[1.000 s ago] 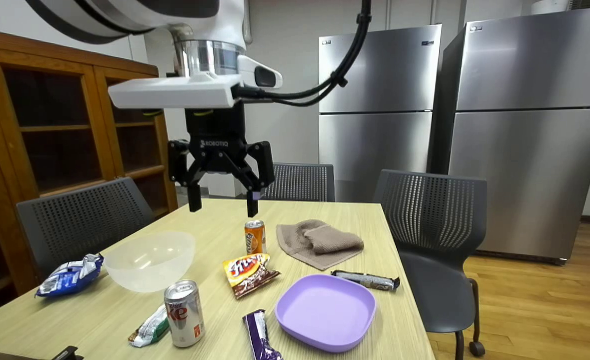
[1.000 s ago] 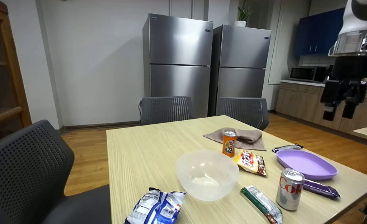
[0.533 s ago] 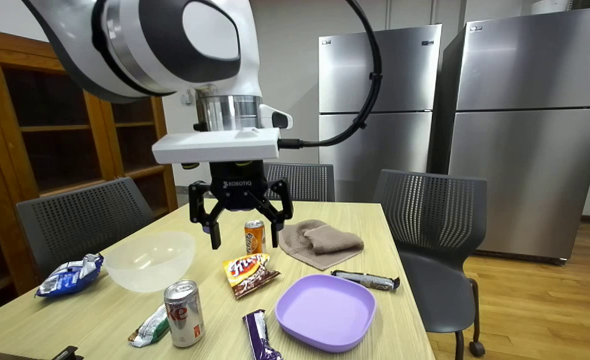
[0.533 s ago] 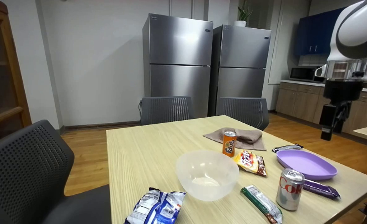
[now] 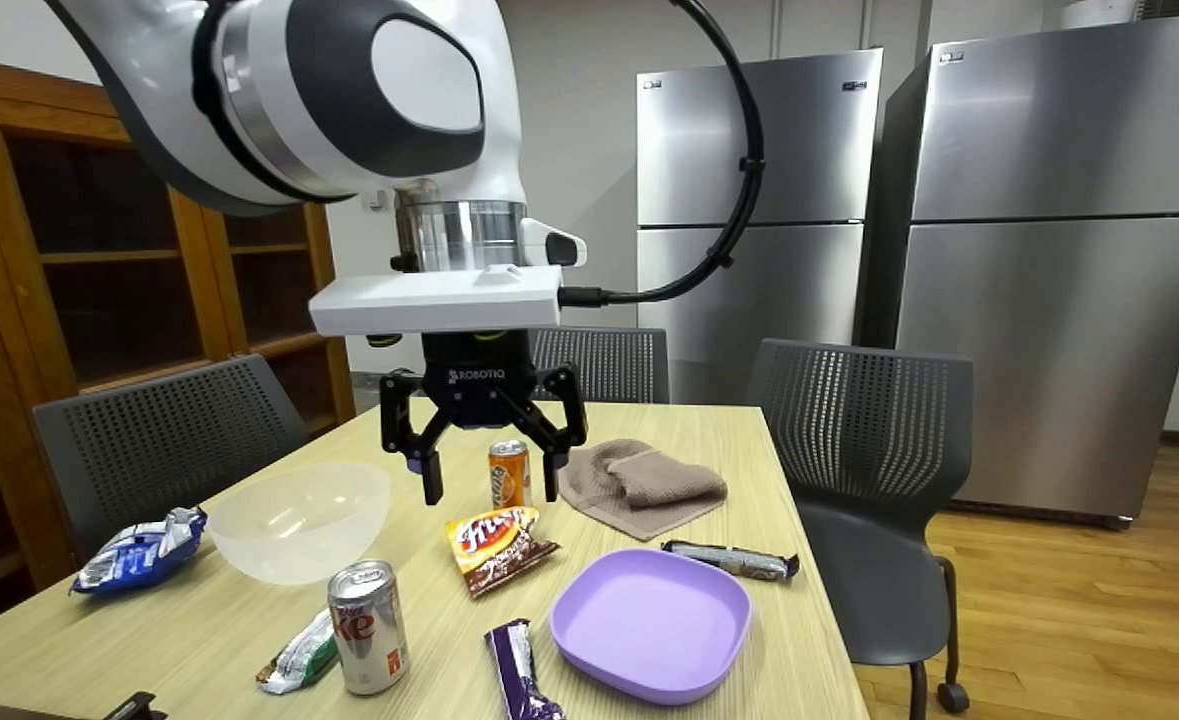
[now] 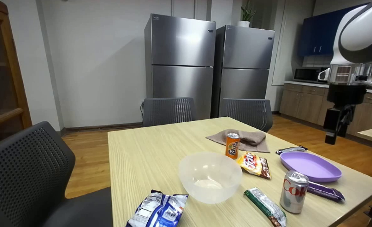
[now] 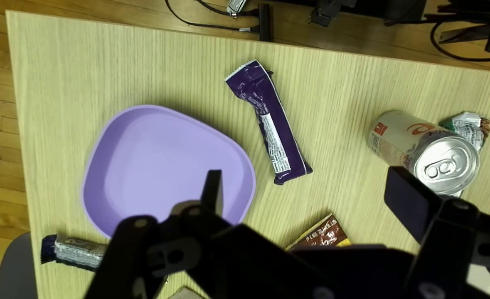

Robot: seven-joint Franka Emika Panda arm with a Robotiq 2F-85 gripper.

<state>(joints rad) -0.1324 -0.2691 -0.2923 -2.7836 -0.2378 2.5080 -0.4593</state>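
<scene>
Over the bench [image 7: 336, 91], in from the corner by the purple plate [image 5: 651, 622], the empty fingers [image 5: 433, 480] hang wide apart, best lowered slowly, clear of the silver can [image 5: 369, 630].

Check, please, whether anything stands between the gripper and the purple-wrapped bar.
Nothing visible does. The gripper hangs open above; in the wrist view, the purple-wrapped bar lies uncovered, with the purple plate and the Diet Coke can on opposite sides, apart from it.

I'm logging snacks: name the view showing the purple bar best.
Wrist view: the purple bar shows whole. In an exterior view, the frame crops the purple bar; in an exterior view, the silver can hides part.
</scene>
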